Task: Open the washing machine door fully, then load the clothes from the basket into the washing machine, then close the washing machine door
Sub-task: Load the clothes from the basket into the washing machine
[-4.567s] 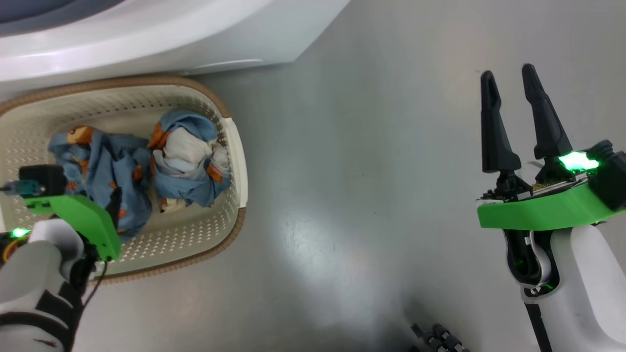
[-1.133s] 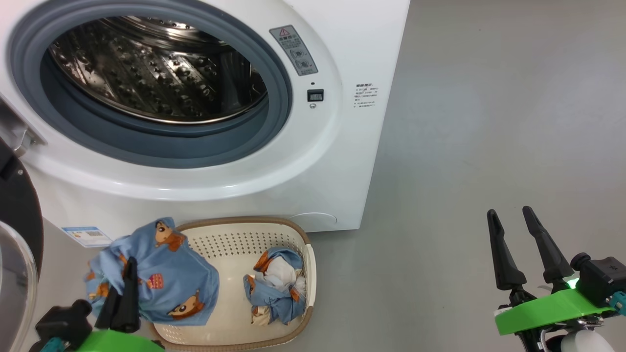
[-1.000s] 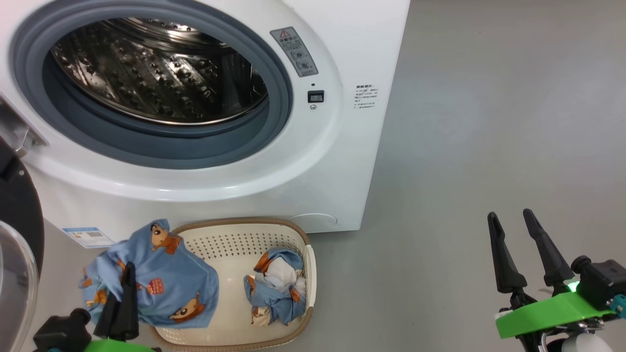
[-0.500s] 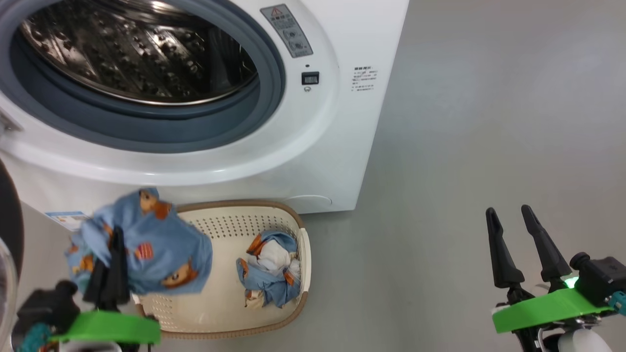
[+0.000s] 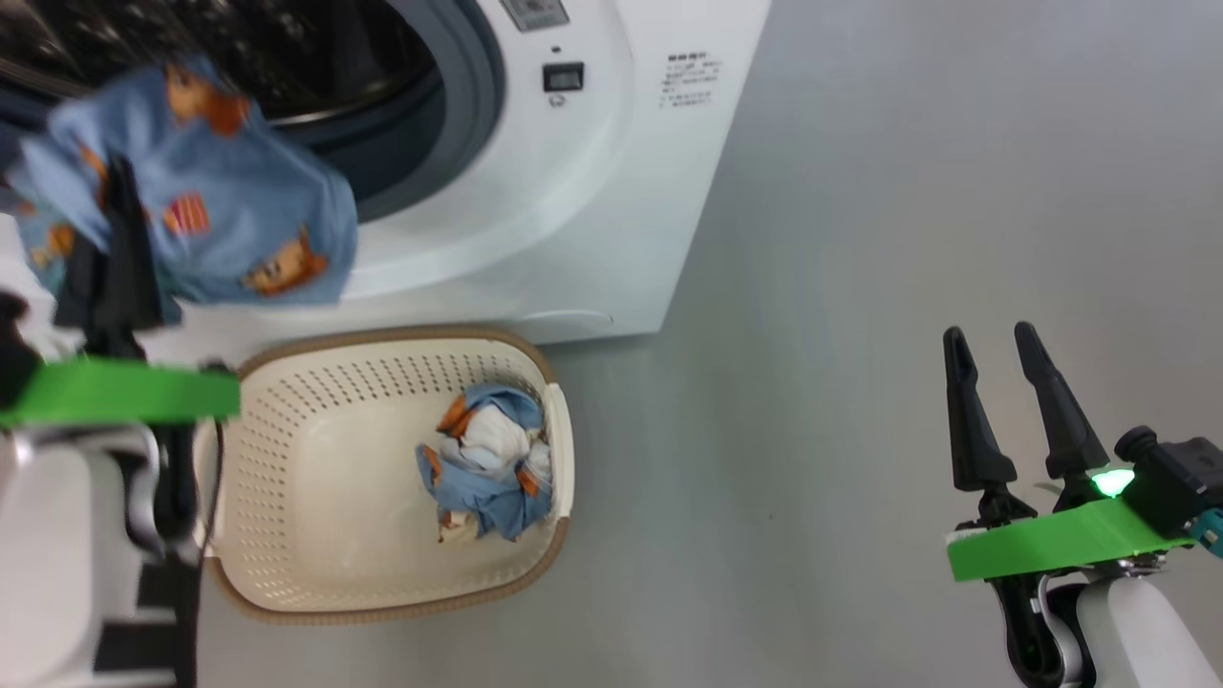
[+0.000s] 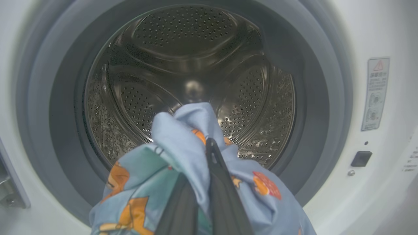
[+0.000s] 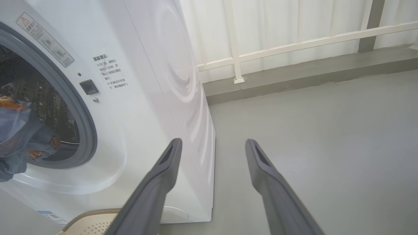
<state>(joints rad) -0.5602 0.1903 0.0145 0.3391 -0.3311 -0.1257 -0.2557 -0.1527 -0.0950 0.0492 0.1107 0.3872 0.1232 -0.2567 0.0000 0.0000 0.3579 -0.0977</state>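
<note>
Arms [image 5: 1137,631] are glossy white shells with bright green wrist plates [image 5: 1051,549]. The right gripper [image 5: 988,334] has long matte-black tapered fingers [image 5: 965,420] and a glowing green LED [image 5: 1108,483] (left gripper [image 5: 119,182] adds a thin black cable [image 5: 218,459]).

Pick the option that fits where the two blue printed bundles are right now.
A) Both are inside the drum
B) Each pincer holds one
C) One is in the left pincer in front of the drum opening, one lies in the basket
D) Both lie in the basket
C: the left pincer is shut on one bundle raised before the open drum, the other bundle lies in the basket, and the right pincer stands open with nothing in it.
</note>
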